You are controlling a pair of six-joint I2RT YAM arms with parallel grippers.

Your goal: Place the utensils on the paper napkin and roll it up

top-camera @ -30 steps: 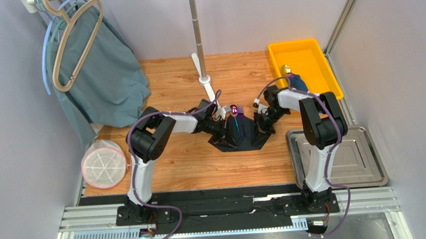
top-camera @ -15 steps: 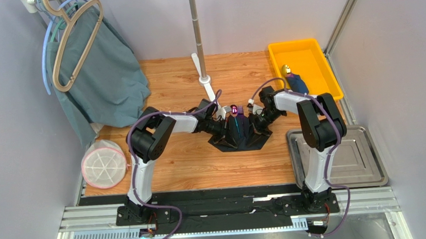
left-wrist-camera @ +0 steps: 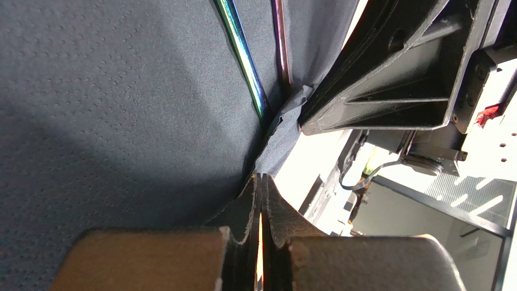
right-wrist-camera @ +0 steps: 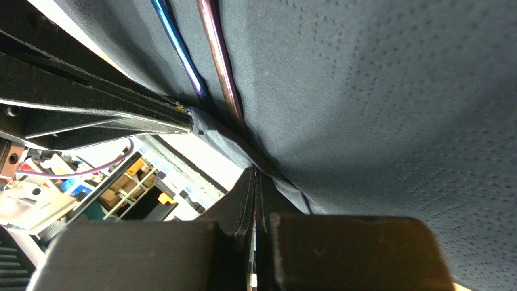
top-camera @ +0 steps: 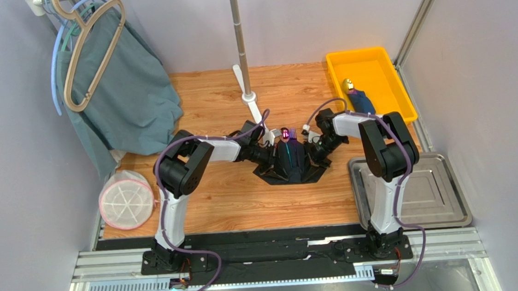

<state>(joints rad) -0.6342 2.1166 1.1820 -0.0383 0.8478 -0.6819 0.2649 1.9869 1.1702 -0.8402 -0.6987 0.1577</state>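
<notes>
At table (top-camera: 231, 203) ctr: paper napkin (top-camera: 291, 165), utensils (top-camera: 286, 133) inside.
L tool (left-wrist-camera: 261, 182): clenched on napkin's 6 o'clock edge, left part.
R tool (right-wrist-camera: 253, 182): clenched on 6 o'clock edge, right part.
My plan: I'd hold pinches level, wrap snug over utensils, no tearing.

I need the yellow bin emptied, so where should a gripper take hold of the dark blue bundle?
Probably across the middle of the dark blue bundle, straight down from above, jaws spanning its narrow width: it lies lengthwise in the yellow bin, whose walls block a sideways approach.
</notes>
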